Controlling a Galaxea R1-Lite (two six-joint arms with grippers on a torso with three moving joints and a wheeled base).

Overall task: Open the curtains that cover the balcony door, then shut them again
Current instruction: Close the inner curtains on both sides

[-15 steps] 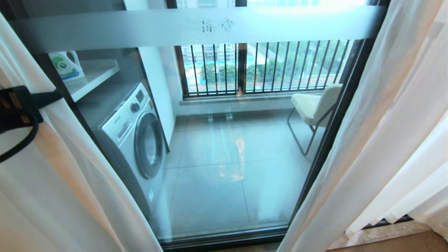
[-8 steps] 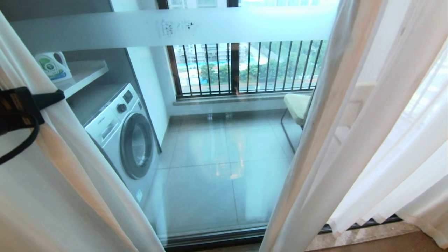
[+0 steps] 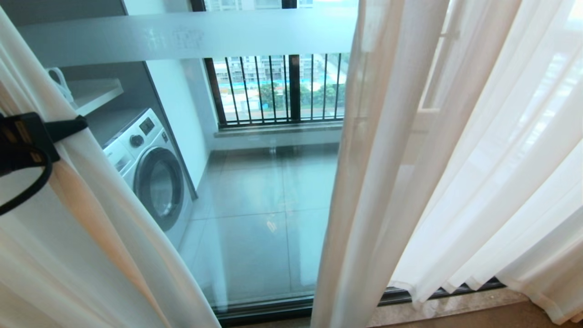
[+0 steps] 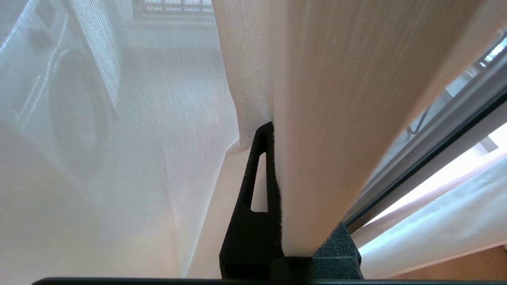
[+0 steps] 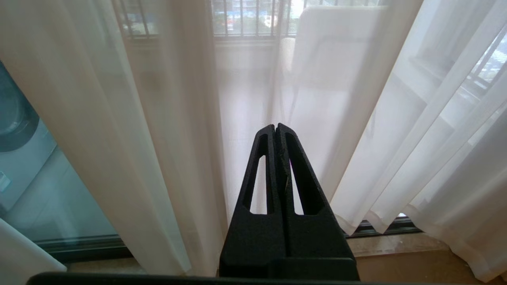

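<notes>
In front of the door point(image 3: 255, 182) hung the curtains: one panel point(image 3: 82, 237) on its left side and one panel point(image 3: 410, 159) on its right, with bare glass showing between them. The left hand point(image 3: 68, 130) was at the inner edge of the left panel, high up beside the door frame. It was shut tight on a fold of that curtain, and in the wrist view the cloth was pinched between its fingers point(image 4: 259, 166). The right hand point(image 5: 276, 130) was low, in front of the right panel. It was shut too, its two fingers pressed flat together with nothing in them, and it did not touch the cloth.

The curtains looked very thin and light. You could see through them. They were soft and floppy, so they would likely bunch up and swing when pulled, and could slip out of a weak pinch. The best place to take hold looked like the hemmed edge, with a few folds gathered together.

Behind the glass, left of the door's middle, stood a washer point(image 3: 145, 173) with its round door shut. What was inside could not be seen. A shelf point(image 3: 95, 91) sat above it.
</notes>
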